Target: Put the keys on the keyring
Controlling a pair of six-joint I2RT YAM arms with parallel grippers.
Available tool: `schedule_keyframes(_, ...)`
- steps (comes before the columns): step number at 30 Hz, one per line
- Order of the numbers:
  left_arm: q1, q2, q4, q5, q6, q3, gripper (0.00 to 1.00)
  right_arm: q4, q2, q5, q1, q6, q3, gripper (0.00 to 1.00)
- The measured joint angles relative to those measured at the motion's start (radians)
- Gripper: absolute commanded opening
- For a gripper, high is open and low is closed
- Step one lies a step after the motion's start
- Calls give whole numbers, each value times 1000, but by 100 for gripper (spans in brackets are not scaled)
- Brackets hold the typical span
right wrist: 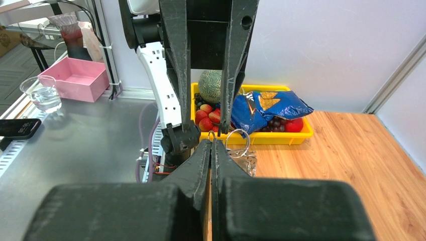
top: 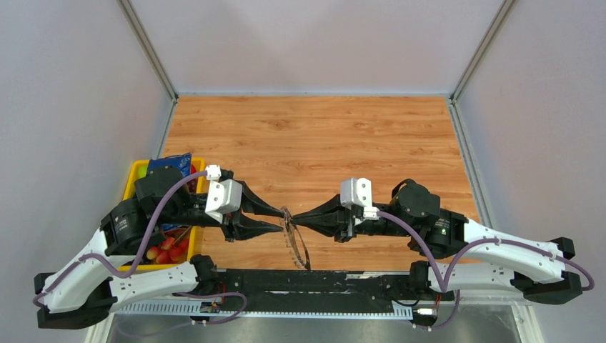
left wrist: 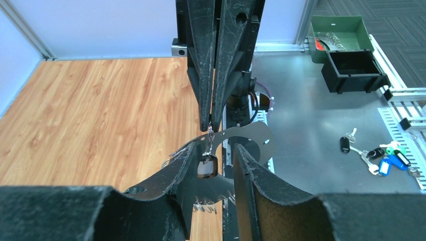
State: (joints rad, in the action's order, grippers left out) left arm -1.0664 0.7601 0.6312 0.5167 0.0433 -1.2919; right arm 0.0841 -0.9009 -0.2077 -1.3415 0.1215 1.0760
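Wood-grain table underneath, with a yellow basket of fruit at its left edge and a blue snack bag on top, print too blurred to read. Near the front edge, met tip to tip: left hand spread, one finger on either side of the keyring without closing on it; right hand pressed together, pinching that thin grey hoop at its upper rim. Dangling just below the pinch on a small wire loop, one tiny key with a black head. Well apart on the grey metal table alongside, a loose bunch of keys, coloured tags too small to read.
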Motion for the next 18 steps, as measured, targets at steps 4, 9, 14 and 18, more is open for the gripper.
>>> schedule_keyframes(4,0,0,-7,6,10,10,40,0,-3,-8,0,-5,6,0)
schedule_keyframes(9,0,0,-17,9,16,14,40,0,-3,-12,-2,-8,6,0)
schedule_keyframes(14,0,0,-24,10,20,16,32,-13,-8,-18,-4,-10,10,0)
schedule_keyframes(18,0,6,-30,10,26,16,23,-39,-9,-19,-5,-17,10,0)
